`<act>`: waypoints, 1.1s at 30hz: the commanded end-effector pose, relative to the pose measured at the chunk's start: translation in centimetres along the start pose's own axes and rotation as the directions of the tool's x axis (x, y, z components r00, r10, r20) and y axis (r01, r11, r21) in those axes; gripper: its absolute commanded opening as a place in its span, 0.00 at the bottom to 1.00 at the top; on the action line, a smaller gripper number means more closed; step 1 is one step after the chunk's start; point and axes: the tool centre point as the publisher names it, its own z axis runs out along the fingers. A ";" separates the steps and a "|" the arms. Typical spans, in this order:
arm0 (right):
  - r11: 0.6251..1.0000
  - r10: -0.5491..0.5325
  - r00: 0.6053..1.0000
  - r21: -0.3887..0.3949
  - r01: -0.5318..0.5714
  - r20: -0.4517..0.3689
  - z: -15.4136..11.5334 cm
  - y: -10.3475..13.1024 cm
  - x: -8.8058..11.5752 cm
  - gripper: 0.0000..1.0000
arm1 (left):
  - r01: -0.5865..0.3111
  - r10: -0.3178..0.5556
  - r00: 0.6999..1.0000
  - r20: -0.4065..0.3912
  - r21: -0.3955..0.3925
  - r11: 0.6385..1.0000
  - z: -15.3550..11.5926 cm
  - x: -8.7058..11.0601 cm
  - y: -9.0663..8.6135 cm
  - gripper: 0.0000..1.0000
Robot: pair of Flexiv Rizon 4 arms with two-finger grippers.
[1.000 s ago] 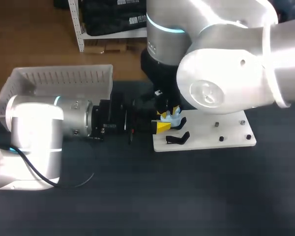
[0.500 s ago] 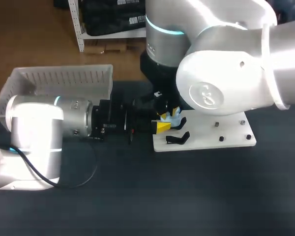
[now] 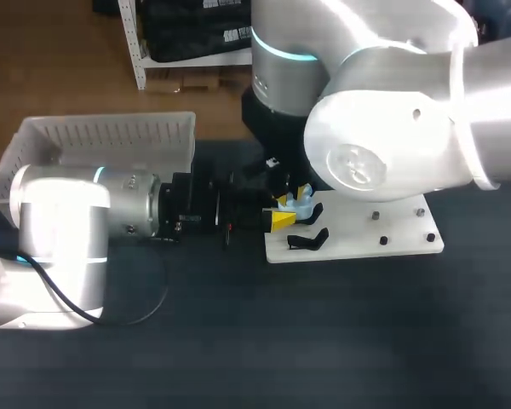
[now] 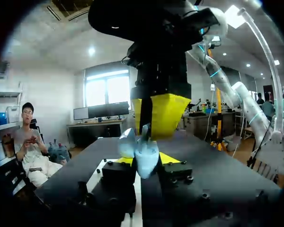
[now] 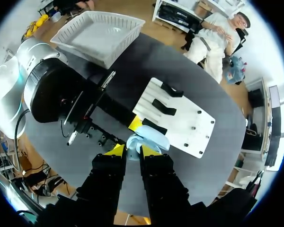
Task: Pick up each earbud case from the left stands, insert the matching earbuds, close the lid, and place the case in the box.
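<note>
Two grippers meet on one pale-blue earbud case (image 5: pixel 149 140), just above the near end of the white stand plate (image 5: pixel 189 127). The right gripper (image 5: pixel 132 150) comes straight down from above, and its yellow tips sit close together with the case's upper edge pinched between them. The left gripper (image 4: pixel 146 163) lies flat and low over the dark table (image 3: pixel 324 341), pointing across at the plate. Its own view shows the case's lower half clamped between its two fingers, a sliver of yellow on each side. So the case hangs in the air, clear of the plate, gripped from the side by one claw and from the top by the other. The left arm (image 3: pixel 64 230) comes in low from the left side, and the right arm (image 3: pixel 383 128) looms over from the far right. Past the case, several black stands (image 5: pixel 164 107) sit in a row along one side of the plate, with small dark pegs dotted over the other side. Farther off, well apart from the plate at the table's far left corner, stands the white slotted box (image 5: pixel 97 33).
</note>
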 end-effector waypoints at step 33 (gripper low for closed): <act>1.000 -0.007 1.000 0.011 0.007 -0.027 0.6 -0.2 -0.3 0.49 | -0.003 0.003 1.000 0.002 -0.007 1.000 0.1 0.1 -0.1 0.00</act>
